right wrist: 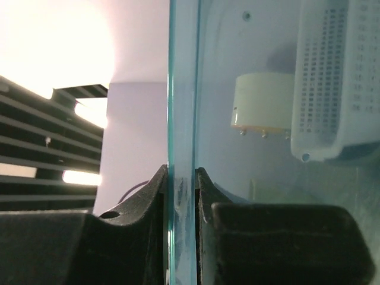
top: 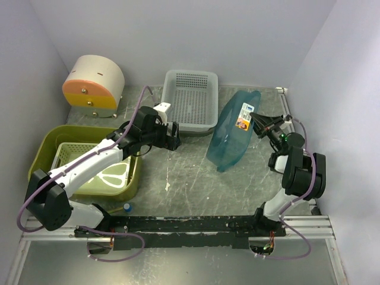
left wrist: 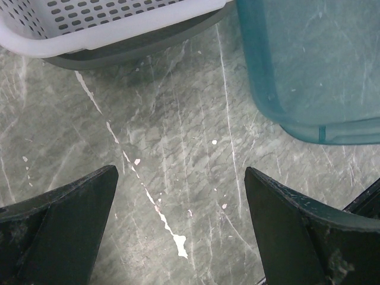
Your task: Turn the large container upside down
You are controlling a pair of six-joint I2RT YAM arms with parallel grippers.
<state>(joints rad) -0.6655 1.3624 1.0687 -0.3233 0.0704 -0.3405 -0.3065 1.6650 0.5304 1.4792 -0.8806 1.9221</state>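
Observation:
The large container (top: 41,159) is the teal bin at the right of the table. An olive-green tub is standing upright at the left of the table, with a pale green tray (top: 76,155) inside it. My left gripper (top: 174,138) is open and empty, to the right of the tub, over bare table (left wrist: 181,172). My right gripper (top: 256,120) is shut on the wall of the teal bin (top: 231,135), which is tilted up on its edge. In the right wrist view the fingers (right wrist: 155,190) pinch the bin's thin teal wall (right wrist: 181,89). The bin also shows in the left wrist view (left wrist: 309,65).
A white slotted basket (top: 190,98) stands at the back centre; it also shows in the left wrist view (left wrist: 107,24). A cream and orange round box (top: 92,83) is at the back left. A small blue item (top: 127,208) lies near the front rail. Walls close in on both sides.

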